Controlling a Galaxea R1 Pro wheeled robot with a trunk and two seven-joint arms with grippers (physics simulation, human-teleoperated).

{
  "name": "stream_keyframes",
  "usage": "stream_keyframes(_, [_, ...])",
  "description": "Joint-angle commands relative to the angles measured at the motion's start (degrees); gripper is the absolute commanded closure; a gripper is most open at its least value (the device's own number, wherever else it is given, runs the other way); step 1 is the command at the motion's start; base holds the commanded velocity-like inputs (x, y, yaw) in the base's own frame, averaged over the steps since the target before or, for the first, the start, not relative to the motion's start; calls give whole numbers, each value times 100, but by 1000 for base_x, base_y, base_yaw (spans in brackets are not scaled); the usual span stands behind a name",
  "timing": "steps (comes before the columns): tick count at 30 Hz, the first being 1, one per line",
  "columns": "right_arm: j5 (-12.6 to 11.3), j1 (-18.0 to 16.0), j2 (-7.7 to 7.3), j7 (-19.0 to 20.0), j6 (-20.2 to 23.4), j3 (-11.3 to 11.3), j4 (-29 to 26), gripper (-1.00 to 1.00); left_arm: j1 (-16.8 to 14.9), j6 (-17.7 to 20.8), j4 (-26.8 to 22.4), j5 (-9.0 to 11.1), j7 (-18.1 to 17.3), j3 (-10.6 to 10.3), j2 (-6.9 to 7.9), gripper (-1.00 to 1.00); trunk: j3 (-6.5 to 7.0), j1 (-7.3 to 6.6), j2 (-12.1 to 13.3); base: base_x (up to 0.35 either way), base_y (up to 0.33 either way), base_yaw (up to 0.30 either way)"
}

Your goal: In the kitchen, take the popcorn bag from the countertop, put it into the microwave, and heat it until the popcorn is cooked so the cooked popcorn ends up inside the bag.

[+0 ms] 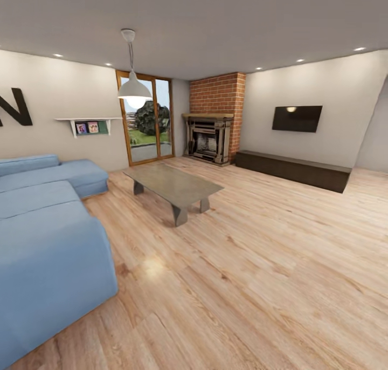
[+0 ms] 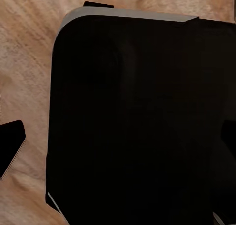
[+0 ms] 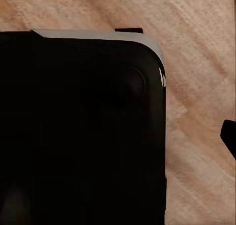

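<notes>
Head view: a living room was seen, no kitchen. Light wood floor point(image 1: 258, 283) was spread across most of the frame. A blue sofa point(image 1: 43, 240) was set along the left side, w/ a low grey coffee table point(image 1: 175, 184) just beyond it, near the room's middle. A white pendant lamp point(image 1: 133, 88) was hung above the table. On the far wall, glass doors in a wood frame point(image 1: 145, 119) were shown w/ greenery outside; a brick fireplace point(image 1: 211, 123) was built into the corner to their right. A dark TV point(image 1: 297, 118) was mounted on the right wall above a long dark low cabinet point(image 1: 293, 170). A small white shelf point(image 1: 89, 124) w/ pictures was fixed on the left wall, next to a large dark letter.

Left wrist view: a big black rounded body point(image 2: 142, 122), part of the robot, was seen over wood floor. Right wrist view: much the same, black body point(image 3: 78, 131) over floor.

State of the fingers, either arm: cannot be told. The popcorn bag's place could not be told from these views.
</notes>
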Motion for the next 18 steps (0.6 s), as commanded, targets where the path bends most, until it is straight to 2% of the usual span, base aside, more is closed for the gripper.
stream_keyframes(1, [-7,-3,0,1,-26,-10,7,-100,1,-13,-2,37,4,32,-2,-100,-4,0,-2,0,0,-292])
stream_keyframes(18, [-9,-3,0,1,-26,-18,7,-100,1,-13,0,37,4,32,-1,-100,-4,0,-2,0,0,-292])
